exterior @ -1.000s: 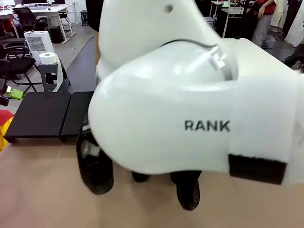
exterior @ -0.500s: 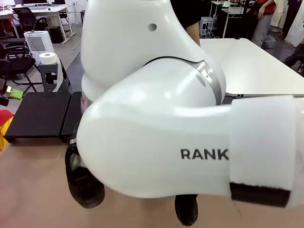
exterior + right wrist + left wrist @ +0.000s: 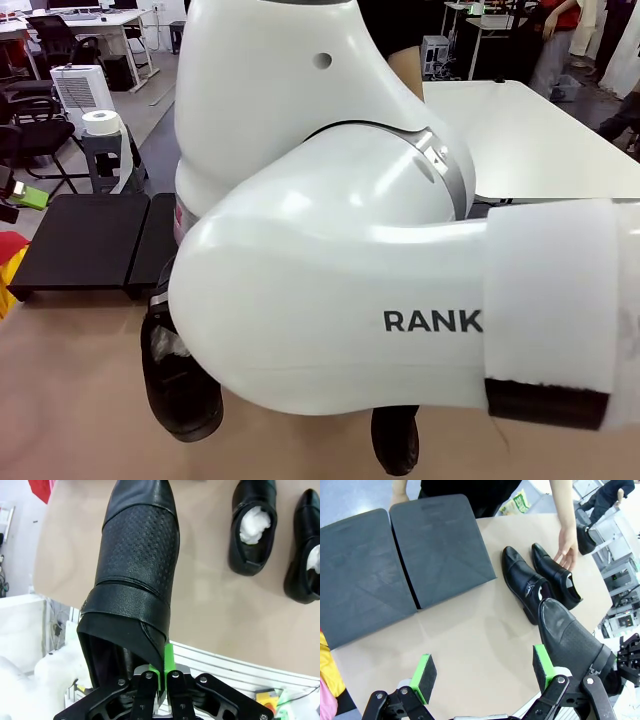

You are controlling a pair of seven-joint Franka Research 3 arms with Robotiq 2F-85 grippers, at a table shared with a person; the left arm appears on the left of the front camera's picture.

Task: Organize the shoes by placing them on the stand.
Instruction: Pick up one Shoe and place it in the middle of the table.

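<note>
1. The table (image 3: pixel 470 630), a flat tan work surface, carries the stand and two of the shoes.

2. The right arm (image 3: pixel 330 300), a glossy white rounded casing with grey lettering, crosses the front view from the right, close to the camera, and covers most of the table there.

3. The stand (image 3: pixel 440 545), a low matte black platform of two adjoining rectangular panels, sits at the far left of the table. The front view shows it (image 3: pixel 80 245) behind and to the left of the arm.

4. The held shoe (image 3: pixel 140 560), a black leather dress shoe with a dotted vamp and a smooth strap band, hangs off the table with its toe pointing away from the right gripper. It hangs (image 3: pixel 180 385) in front of the stand's near edge, not on a panel.

5. The buckled shoe (image 3: pixel 522 582), glossy black with a metal-fitted strap, and the plain shoe (image 3: pixel 555 575), glossy black with a rounded toe, lie side by side on the table to the right of the stand, apart from it. Crumpled white paper (image 3: pixel 252 520) fills the shoe openings.

6. The right gripper (image 3: pixel 167 667), black with green pads (image 3: pixel 169 660), has its jaws pressed together on the rear collar edge of the held shoe.

7. The left gripper (image 3: pixel 482 672), of the same build, hovers over bare table with its jaws spread wide; the held shoe (image 3: pixel 570 640) is just beside one pad.

8. The person's hand (image 3: pixel 566 547) reaches from the far side, fingertips resting on the plain shoe.
</note>
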